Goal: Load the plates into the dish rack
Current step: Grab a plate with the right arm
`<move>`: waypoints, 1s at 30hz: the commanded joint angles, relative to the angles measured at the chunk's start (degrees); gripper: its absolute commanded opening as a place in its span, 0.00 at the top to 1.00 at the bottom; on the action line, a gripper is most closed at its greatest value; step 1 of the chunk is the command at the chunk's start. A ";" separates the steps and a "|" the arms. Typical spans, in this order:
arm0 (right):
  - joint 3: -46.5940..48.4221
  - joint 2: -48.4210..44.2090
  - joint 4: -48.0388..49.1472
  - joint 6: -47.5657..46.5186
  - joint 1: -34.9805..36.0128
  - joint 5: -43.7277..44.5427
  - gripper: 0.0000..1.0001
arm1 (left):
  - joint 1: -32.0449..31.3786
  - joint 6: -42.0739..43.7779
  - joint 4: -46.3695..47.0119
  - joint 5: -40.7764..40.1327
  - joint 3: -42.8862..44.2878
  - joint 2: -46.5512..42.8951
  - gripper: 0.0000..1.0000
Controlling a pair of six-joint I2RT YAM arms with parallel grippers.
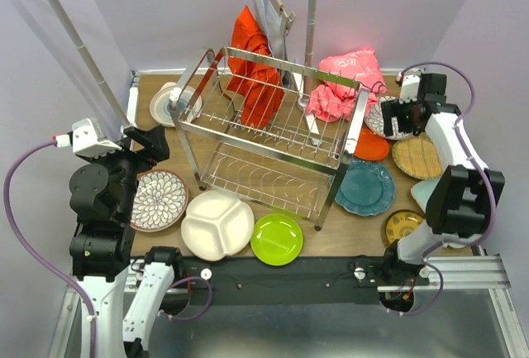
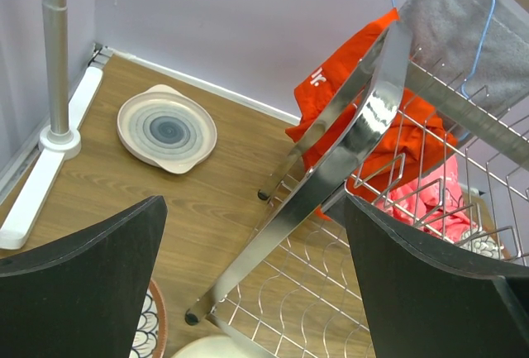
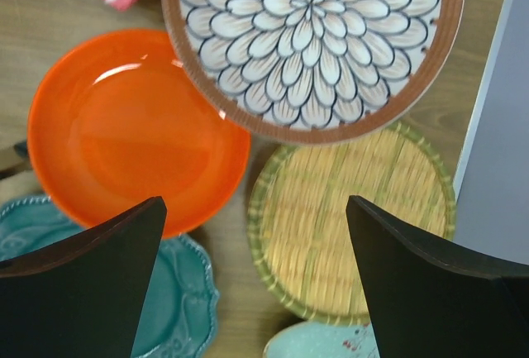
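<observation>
The wooden table (image 1: pixel 331 224) is carrying everything. A white-poled clothes rail (image 1: pixel 83 48) is standing along its far and left sides. A red cloth (image 1: pixel 252 60) is hanging from it behind the dish rack (image 1: pixel 273 135), and a pink cloth (image 1: pixel 343 81) is lying bunched at the rack's far right. The dish rack is standing on its four legs mid-table.

The plates are lying flat on the table around it:
- near: a white divided plate (image 1: pixel 216 224) and a lime green plate (image 1: pixel 277 239)
- left: a floral plate (image 1: pixel 159 201)
- far left: a pale ringed plate (image 1: pixel 169 103)
- right: a teal plate (image 1: pixel 364 186), an orange plate (image 1: pixel 372 145) and a woven yellow plate (image 1: pixel 417 157)

The left gripper (image 1: pixel 151 143) is hovering just left of the rack, jaws spread wide and holding nothing. The right gripper (image 1: pixel 395 116) is hanging, jaws likewise apart, over a second floral plate (image 3: pixel 310 40) at the far right.
</observation>
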 commanded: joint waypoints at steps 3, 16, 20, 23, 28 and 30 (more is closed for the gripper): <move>9.35 12.12 -1.33 -2.68 -1.51 -8.10 0.00 | -0.25 -0.33 1.07 -1.78 -1.92 -1.96 0.01; 18.24 25.40 -1.42 -9.36 0.95 -12.15 0.05 | -0.25 -1.12 0.98 -3.45 -1.39 -1.17 0.02; 18.50 27.51 -1.07 -9.98 2.27 -11.18 0.10 | -0.25 -1.56 0.98 -3.98 -1.22 -1.34 0.02; 18.59 29.09 -0.72 -10.07 3.24 -9.52 0.14 | -0.25 -1.65 0.90 -3.89 -1.13 -1.26 0.01; 19.47 31.20 0.51 -9.72 3.68 -6.00 0.22 | -0.25 -1.74 0.98 -3.72 -0.95 -0.91 0.02; 20.17 32.08 0.86 -9.80 3.68 -4.77 0.27 | -0.25 -1.82 1.07 -3.72 -0.87 -0.73 0.01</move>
